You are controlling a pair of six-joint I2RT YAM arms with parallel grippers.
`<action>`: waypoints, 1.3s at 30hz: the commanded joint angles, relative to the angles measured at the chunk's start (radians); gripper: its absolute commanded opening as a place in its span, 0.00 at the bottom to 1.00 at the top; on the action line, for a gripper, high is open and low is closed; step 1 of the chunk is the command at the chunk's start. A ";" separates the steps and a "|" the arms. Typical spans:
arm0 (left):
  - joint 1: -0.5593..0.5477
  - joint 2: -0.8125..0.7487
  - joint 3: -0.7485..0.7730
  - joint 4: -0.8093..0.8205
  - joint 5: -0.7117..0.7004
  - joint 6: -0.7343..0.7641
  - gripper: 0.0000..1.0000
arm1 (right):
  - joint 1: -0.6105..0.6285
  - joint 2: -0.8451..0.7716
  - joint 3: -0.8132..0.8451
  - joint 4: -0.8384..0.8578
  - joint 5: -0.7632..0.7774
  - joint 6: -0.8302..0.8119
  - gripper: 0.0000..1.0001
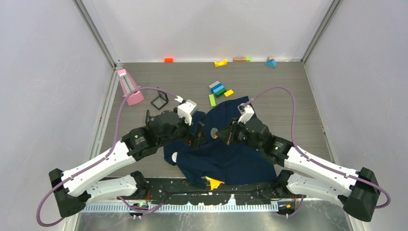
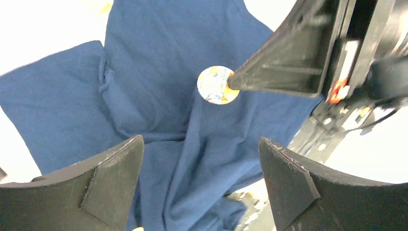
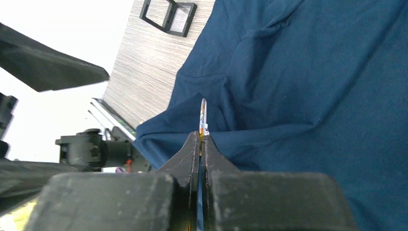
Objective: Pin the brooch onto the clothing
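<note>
While the right claw (image 3: 200,137) is closed tight on the small round brooch with the orange-gold face (image 3: 202,113), the step in hand is, as I judge, to pass this badge to the left claw above the dark navy soft-fabric T-shirt (image 3: 312,72).

At the very tips of this claw only the rim of the brooch is pinched. Most of the disc stands out beyond the tips, seen edge-on, with a small pale part on one side of it. Well below the disc lies the shirt. The brooch does not touch the cloth.

Beyond the brooch, facing it from the other side, the left claw (image 2: 200,140) is wide open and holds nothing.

To do this step well, the right claw should hold firm and not twist, so that the left claw can grip the disc. The left claw could then close on the brooch to take it over. I would release only when the badge sits fast in the left claw.

Farthest from both claws, the grey wood-grain desk (image 3: 144,72) shows past the shirt edge.
</note>
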 commanded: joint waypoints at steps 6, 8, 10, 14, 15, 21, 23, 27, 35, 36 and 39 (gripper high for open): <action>0.060 -0.065 -0.010 -0.021 -0.042 -0.472 0.95 | 0.311 -0.010 -0.056 0.287 0.431 -0.432 0.01; 0.079 -0.063 -0.038 0.008 -0.011 -0.525 0.96 | 0.375 -0.001 -0.056 0.320 0.519 -0.494 0.01; 0.102 -0.056 -0.065 0.042 0.035 -0.572 0.96 | 0.431 0.020 -0.047 0.342 0.588 -0.550 0.01; 0.125 -0.038 -0.111 0.117 0.100 -0.644 0.96 | 0.504 0.101 -0.006 0.345 0.684 -0.634 0.01; 0.126 -0.030 -0.121 0.134 0.111 -0.656 0.96 | 0.513 0.111 0.001 0.346 0.696 -0.656 0.01; 0.128 0.006 -0.147 0.165 0.147 -0.684 0.84 | 0.551 0.166 0.022 0.382 0.747 -0.701 0.01; 0.128 0.009 -0.161 0.175 0.145 -0.693 0.78 | 0.555 0.168 0.019 0.395 0.749 -0.706 0.01; 0.128 0.013 -0.182 0.204 0.149 -0.706 0.64 | 0.558 0.170 0.017 0.402 0.749 -0.713 0.01; 0.128 0.049 -0.183 0.235 0.183 -0.707 0.51 | 0.563 0.189 0.025 0.388 0.742 -0.727 0.01; 0.128 0.053 -0.184 0.238 0.188 -0.707 0.47 | 0.565 0.192 0.027 0.387 0.741 -0.731 0.01; 0.129 0.061 -0.188 0.258 0.198 -0.713 0.35 | 0.571 0.202 0.032 0.384 0.743 -0.745 0.01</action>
